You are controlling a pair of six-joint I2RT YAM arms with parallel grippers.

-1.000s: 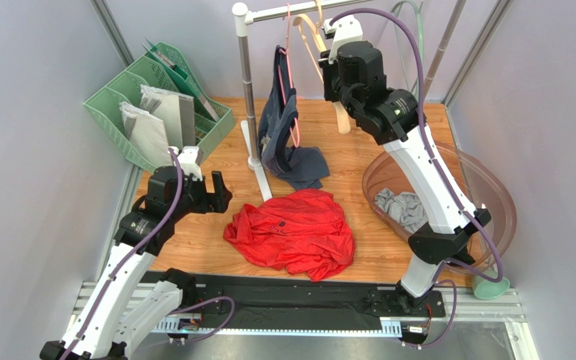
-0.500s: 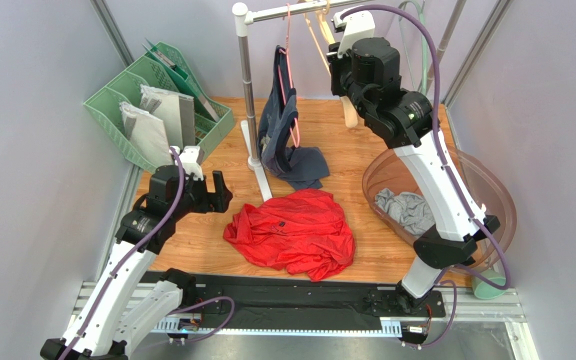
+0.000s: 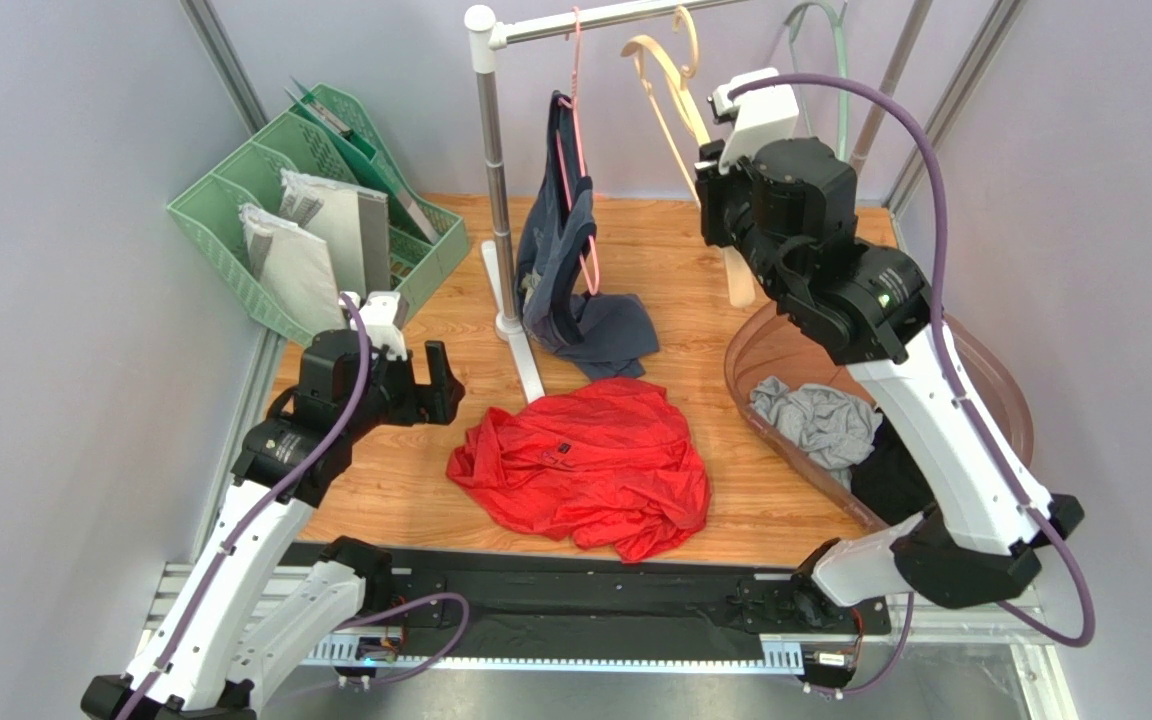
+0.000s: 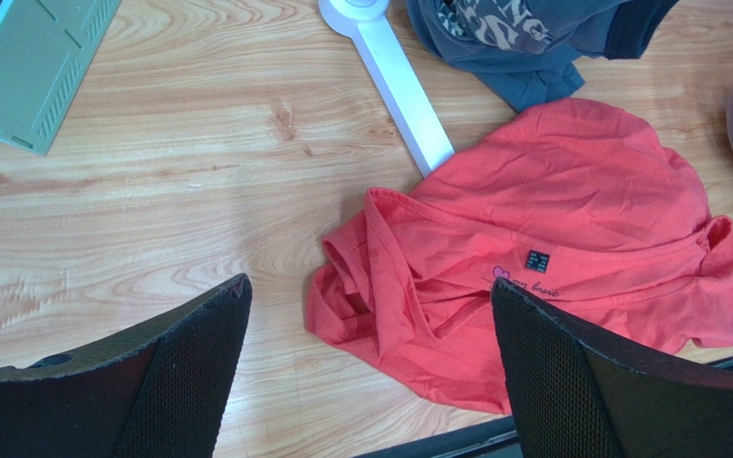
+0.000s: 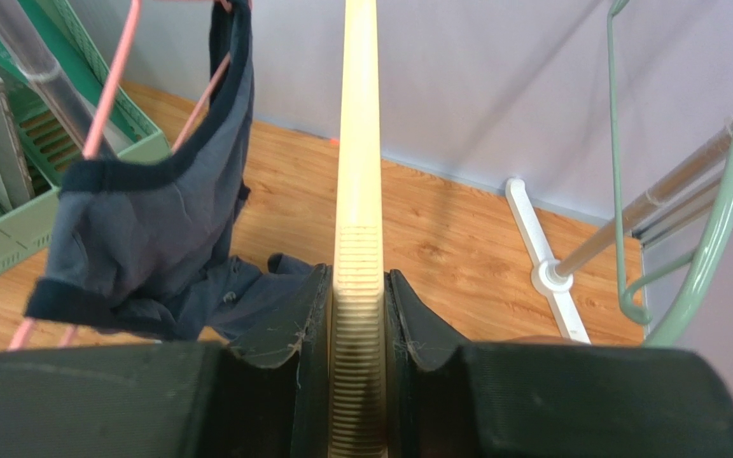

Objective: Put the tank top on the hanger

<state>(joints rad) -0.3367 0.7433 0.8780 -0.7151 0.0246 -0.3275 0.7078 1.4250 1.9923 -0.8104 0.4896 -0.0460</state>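
Observation:
The red tank top [image 3: 582, 465] lies crumpled on the wooden table near the front middle. It also shows in the left wrist view [image 4: 571, 219]. My left gripper [image 3: 432, 383] is open and empty, just left of the top; its jaws [image 4: 370, 291] stand wide apart above the top's left edge. The cream hanger [image 3: 668, 83] hangs tilted by the rail at the back. My right gripper [image 3: 720, 210] is shut on one shoulder of it. In the right wrist view the hanger's ribbed arm [image 5: 359, 191] is pinched between the fingers of the right gripper [image 5: 358, 277].
A navy top [image 3: 567, 225] hangs on a thin pink hanger from the rail stand [image 3: 495, 165]. A mint green hanger [image 3: 823, 30] is at the back right. A green file rack [image 3: 214, 203] stands at the back left. A clear bowl [image 3: 988, 390] holds a grey cloth [image 3: 815, 417].
My right arm has swung to the right and nearer, carrying the cream hanger with it along the rail. The left arm and the tank top have not moved.

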